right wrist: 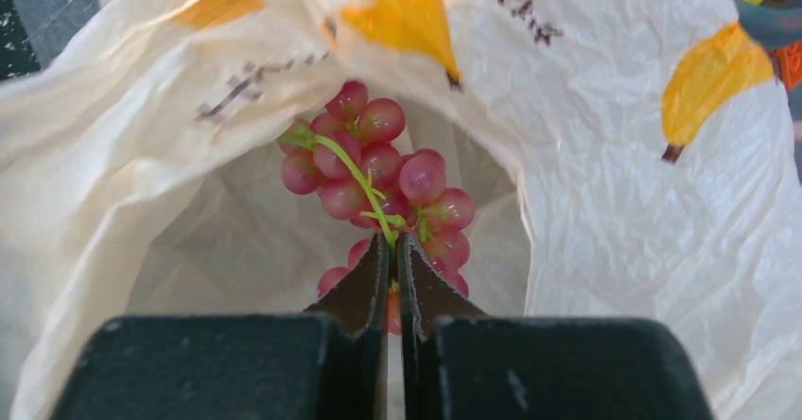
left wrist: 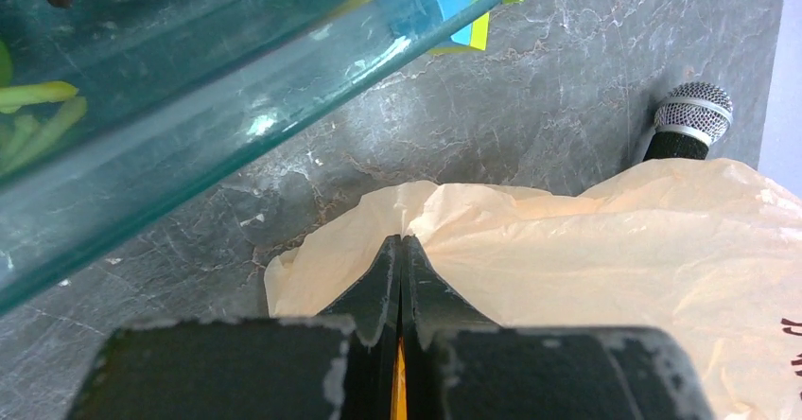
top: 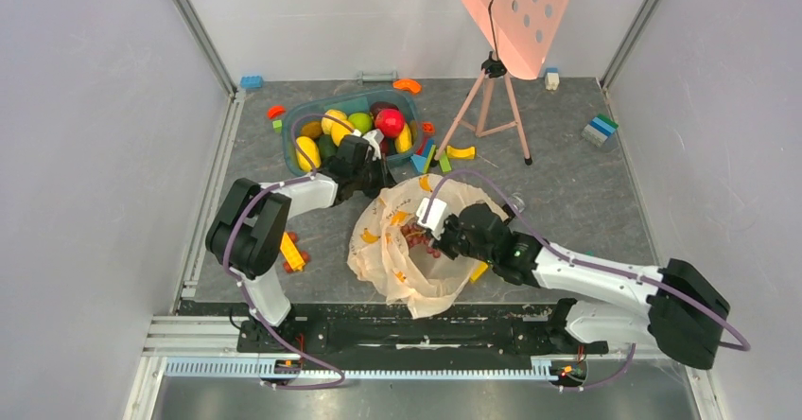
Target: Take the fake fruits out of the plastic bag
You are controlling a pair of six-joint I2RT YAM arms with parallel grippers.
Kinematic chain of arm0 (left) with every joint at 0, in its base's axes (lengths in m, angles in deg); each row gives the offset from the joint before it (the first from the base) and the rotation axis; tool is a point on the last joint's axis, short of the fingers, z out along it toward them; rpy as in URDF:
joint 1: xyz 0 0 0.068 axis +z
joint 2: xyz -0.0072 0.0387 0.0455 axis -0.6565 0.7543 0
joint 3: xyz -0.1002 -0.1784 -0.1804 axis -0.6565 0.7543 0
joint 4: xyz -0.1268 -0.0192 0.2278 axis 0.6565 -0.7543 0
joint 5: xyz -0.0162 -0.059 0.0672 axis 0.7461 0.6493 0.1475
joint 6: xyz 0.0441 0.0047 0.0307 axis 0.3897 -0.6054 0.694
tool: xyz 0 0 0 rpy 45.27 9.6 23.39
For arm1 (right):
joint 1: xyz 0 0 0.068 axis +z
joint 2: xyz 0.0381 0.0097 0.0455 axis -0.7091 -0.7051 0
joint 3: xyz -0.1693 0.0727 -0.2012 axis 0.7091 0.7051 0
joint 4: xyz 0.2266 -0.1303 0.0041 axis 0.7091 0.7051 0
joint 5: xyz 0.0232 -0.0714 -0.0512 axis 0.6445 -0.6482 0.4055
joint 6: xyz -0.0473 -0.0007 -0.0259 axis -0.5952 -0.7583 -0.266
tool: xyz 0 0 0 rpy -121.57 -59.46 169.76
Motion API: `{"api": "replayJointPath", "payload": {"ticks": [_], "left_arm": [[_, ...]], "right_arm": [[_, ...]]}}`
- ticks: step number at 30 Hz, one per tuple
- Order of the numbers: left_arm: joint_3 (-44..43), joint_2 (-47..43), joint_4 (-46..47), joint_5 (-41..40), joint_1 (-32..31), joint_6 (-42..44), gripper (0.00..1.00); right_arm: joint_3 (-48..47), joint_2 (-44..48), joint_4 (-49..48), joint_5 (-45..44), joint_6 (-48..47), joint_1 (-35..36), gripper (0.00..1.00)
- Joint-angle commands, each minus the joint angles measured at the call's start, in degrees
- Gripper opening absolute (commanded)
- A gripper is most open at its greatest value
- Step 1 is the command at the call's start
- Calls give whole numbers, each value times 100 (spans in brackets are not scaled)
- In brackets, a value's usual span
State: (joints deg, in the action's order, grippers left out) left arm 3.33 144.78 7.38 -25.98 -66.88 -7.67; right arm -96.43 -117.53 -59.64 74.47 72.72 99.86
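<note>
Right gripper (right wrist: 394,243): jaws pressed together on the thin green stem of the grape bunch (right wrist: 378,169), inside the mouth of the plastic bag (right wrist: 605,202).
Left gripper (left wrist: 402,243): jaws closed tight, apparently pinching the bag's rim at its 11 o'clock edge.
Grape bunch: sits in the opening, with film arching over it from 9 through 12 to 3 o'clock. It is not yet released.
Step in hand: lowering the grapes into the bag.
Doing it well: lower slowly into the bag through the opening. The pinched rim should be held up and taut so the mouth gapes. A stem grip is slight and could slip if the berries drag.
Fake fruits (top: 389,122): yellow, green and red ones lie in the teal tub (left wrist: 189,127) at 11 o'clock of the bag.
Around: microphone (left wrist: 693,117) against the bag at 2 o'clock, tripod (top: 492,66) at 1 o'clock, toy blocks (top: 599,131) scattered.
In the way: drooping crinkled film over the grapes, and the tub wall close to the left claw.
</note>
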Motion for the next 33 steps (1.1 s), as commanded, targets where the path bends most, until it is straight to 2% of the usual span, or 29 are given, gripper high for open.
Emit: {"api": "replayJointPath", "payload": {"ticks": [1,16,20,24,33], "left_arm": [[-8,-81,89,-179,-9,261,2],[259,-205,312,-101,-3,257,2],[435,-343,466,-57,1,261,2],[601,-468,634,-10,1,222,2],[1119,-726,1084,33,-4,132,2]], "right_arm": [[354,595,-117,105,403,85,0],[1113,1951,-133,87,1151,103,0],[984,2139,20,-316,1962,96,0],[675,2008,294,-239,2581,94,0],[257,2196,494,-288,2970,87,0]]}}
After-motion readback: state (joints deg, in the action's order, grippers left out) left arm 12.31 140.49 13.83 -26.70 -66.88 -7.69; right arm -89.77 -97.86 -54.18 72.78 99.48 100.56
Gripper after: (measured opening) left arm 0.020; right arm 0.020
